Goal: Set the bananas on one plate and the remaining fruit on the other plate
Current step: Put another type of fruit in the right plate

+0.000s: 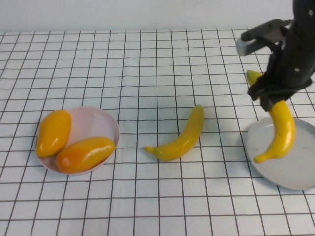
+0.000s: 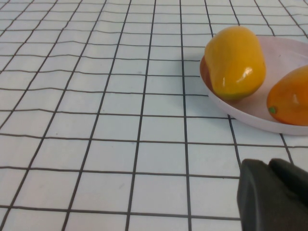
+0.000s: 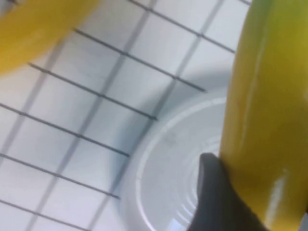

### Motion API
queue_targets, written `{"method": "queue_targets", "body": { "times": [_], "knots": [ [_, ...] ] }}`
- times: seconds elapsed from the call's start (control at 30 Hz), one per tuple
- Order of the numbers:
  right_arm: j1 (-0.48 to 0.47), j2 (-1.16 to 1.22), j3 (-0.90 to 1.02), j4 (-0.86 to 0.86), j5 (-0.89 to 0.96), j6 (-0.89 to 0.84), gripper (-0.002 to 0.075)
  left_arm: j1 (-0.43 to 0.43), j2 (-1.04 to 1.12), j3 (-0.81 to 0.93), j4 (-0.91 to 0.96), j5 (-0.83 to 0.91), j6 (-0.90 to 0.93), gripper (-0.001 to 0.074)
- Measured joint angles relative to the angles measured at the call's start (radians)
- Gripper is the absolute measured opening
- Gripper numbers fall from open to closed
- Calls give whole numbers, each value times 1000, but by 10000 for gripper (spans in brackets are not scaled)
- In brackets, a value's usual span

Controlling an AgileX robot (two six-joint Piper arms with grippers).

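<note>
**Held banana could slip or roll off the grey plate**

The long, curved, glossy yellow plastic banana (image 1: 279,129) you are carrying hangs over the round, shallow, pale grey plate (image 1: 290,172), its lower tip low over the plate's near-left part. The right gripper (image 1: 269,94) pinches it near the upper end, so most of its length dangles below the fingers (image 3: 216,202). With a grip that far from the middle, the smooth skin may pivot or slide out before you mean to let go. Judging from the high view, the tip sits close to the plate's left rim; release there and the banana may tip over the edge onto the gridded white tabletop (image 1: 147,73).

The second slim yellow banana (image 1: 179,138) lies on the tabletop between the plates, well apart from both, not yet collected. When you bring it, the first one may be nudged.

The two plump, glossy orange-yellow mango-like fruits (image 1: 69,142) rest on the pale pink round plate (image 1: 98,120), touching each other. The left gripper (image 2: 274,197) sits low near that plate; its fingers are shut on nothing.
</note>
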Motion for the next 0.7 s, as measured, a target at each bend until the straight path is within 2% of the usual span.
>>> {"method": "queue_targets", "body": {
  "times": [0.3, 0.5, 0.7],
  "knots": [
    [-223, -5, 184, -15, -26, -126, 310, 0, 0, 0, 0, 0, 0, 0],
    [-242, 32, 186, 60, -75, -194, 311, 0, 0, 0, 0, 0, 0, 0],
    [-242, 85, 179, 85, -79, -201, 391, 0, 0, 0, 0, 0, 0, -1]
  ]
}}
